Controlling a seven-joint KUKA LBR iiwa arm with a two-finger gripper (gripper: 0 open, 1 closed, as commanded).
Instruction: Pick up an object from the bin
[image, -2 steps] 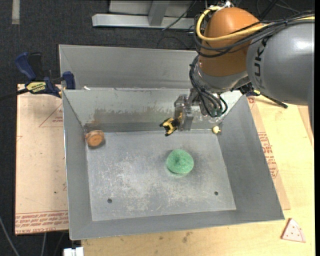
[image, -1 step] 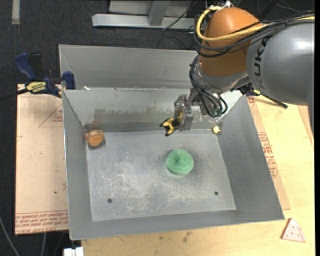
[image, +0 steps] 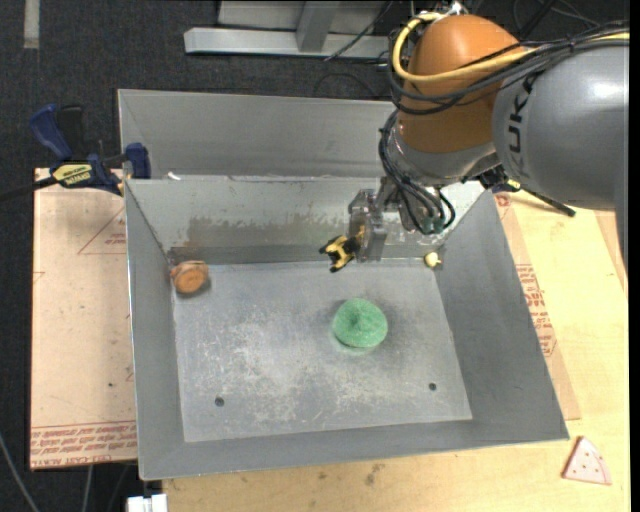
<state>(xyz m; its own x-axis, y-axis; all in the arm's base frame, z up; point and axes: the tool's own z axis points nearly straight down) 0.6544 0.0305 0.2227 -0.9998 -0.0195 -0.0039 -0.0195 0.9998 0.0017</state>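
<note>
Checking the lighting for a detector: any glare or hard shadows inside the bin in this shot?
Camera view: soft, even light; the green round pad casts only a faint shadow on the bin floor; a dull pale sheen streaks the back wall; the orange wrist cover carries a mild highlight.

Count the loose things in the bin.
4: green round pad near the middle; brown lump by the view's left wall; yellow-and-black piece at the back beside the gripper; tiny pale bit to its right. The arm may hide more.
</note>
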